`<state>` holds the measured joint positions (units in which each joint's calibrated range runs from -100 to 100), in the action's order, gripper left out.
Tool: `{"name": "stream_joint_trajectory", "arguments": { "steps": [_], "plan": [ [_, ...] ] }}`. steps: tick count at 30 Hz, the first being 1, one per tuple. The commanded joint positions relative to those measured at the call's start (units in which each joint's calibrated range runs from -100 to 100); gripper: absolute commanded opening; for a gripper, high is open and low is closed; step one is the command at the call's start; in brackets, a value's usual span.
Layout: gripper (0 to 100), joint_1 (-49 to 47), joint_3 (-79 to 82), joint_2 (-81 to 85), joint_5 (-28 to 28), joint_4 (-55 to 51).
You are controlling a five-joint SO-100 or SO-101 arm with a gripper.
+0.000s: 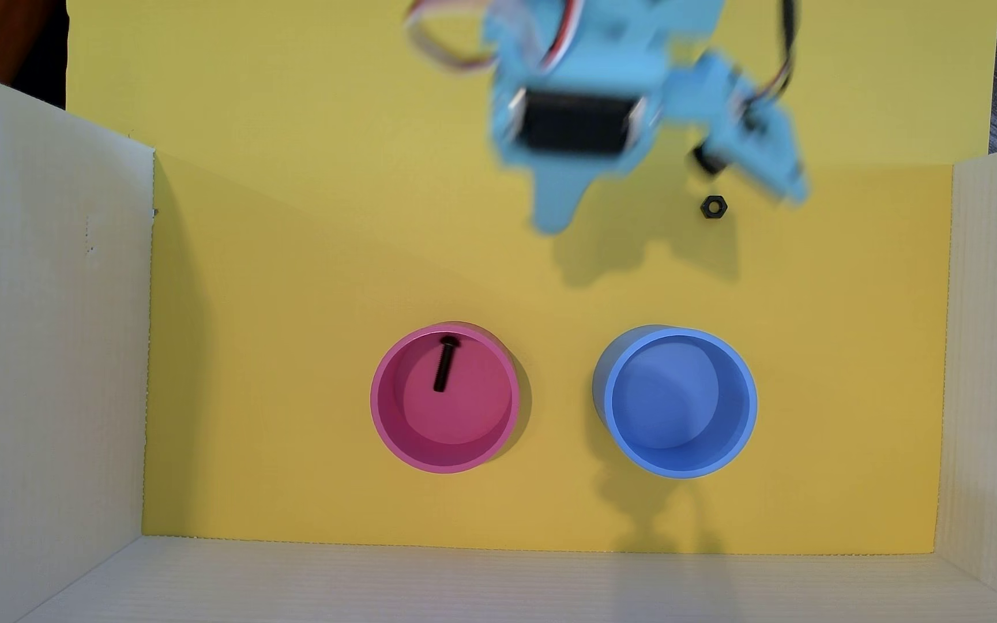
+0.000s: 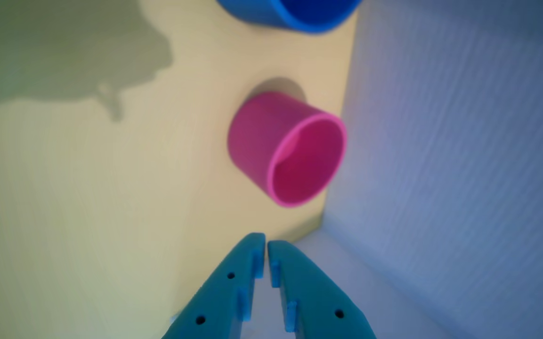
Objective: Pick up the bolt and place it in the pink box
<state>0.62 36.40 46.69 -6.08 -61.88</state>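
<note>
Overhead view: bolt (image 1: 445, 364) lies inside pink box (image 1: 386, 419), apparently delivered. Gripper (image 2: 266, 245) pressed together, empty, far off. Nut (image 1: 713, 206) loose on surface (image 1: 304, 269).

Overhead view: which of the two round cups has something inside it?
The pink box, left of the blue cup, holds the black bolt on its floor. The blue cup's floor is bare.

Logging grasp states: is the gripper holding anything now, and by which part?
Nothing. The gripper is shut and empty; the bolt lies inside the pink box.
</note>
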Motion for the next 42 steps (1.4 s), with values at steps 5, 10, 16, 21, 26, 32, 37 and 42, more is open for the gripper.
{"name": "stream_joint_trajectory", "arguments": {
  "steps": [5,10,16,21,26,32,37,42],
  "plan": [
    [1,-0.25,20.73,27.29,5.06,7.19],
    [1,-0.25,32.76,43.20,7.25,8.39],
    [1,-4.45,41.62,52.55,7.51,6.50],
    [1,-8.27,43.70,51.62,7.72,3.58],
    [1,-8.49,49.94,51.62,7.30,-3.97],
    [1,-8.57,57.27,51.62,7.67,-6.03],
    [1,-8.42,57.27,51.62,7.72,-5.94],
    [2,-7.90,57.36,51.62,7.72,-5.85]
  ]
}}
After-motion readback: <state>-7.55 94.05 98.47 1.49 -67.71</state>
